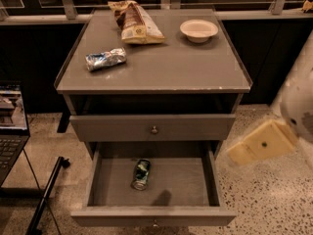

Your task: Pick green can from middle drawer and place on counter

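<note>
The green can (141, 174) lies on its side on the floor of the middle drawer (182, 184), which is pulled out at the bottom of the cabinet. The can sits left of the drawer's centre. The counter (166, 67) is the grey cabinet top above. My gripper (246, 152) is the blurred cream end of the arm at the right. It hangs outside the drawer's right wall, a little above it, apart from the can.
On the counter lie a crumpled silver-blue foil packet (105, 59), a chip bag (136, 23) and a white bowl (198, 30). A closed drawer front with a knob (154, 129) sits above the open drawer. A laptop (11, 126) and a black stand leg (46, 195) are at the left.
</note>
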Tool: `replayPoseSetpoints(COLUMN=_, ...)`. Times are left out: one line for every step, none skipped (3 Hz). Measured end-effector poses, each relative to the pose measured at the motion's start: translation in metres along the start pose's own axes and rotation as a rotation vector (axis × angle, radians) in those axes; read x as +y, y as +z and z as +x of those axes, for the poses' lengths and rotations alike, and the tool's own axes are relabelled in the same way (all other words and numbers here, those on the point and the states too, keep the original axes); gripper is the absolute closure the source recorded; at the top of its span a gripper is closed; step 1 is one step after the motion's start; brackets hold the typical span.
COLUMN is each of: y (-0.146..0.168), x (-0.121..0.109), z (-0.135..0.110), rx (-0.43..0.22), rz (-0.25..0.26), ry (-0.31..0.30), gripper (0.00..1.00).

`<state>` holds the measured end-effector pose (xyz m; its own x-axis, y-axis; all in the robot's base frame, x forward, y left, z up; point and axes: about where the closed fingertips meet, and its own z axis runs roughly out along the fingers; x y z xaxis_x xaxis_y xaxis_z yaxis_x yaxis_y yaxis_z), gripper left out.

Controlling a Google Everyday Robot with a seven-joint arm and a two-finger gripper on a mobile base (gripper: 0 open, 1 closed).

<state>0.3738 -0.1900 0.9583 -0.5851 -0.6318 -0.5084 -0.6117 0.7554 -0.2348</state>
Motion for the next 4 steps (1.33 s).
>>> replayPoseSetpoints(y=0.013, x=0.007, z=0.027, rx=-0.023, rz=0.003, ry=0.191, gripper=0.0)
replayPoseSetpoints(y=0.013, x=0.007, z=0.027, rx=-0.023, rz=0.003, ry=0.191, gripper=0.0)
replayPoseSetpoints(y=0.009, x=0.006, z=0.025, rx=-0.069, rz=0.042, ry=0.258, gripper=0.0)
replayPoseSetpoints(y=0.045, x=0.022, z=0.028, rx=-0.131, rz=0.01, ry=0.459, gripper=0.0)
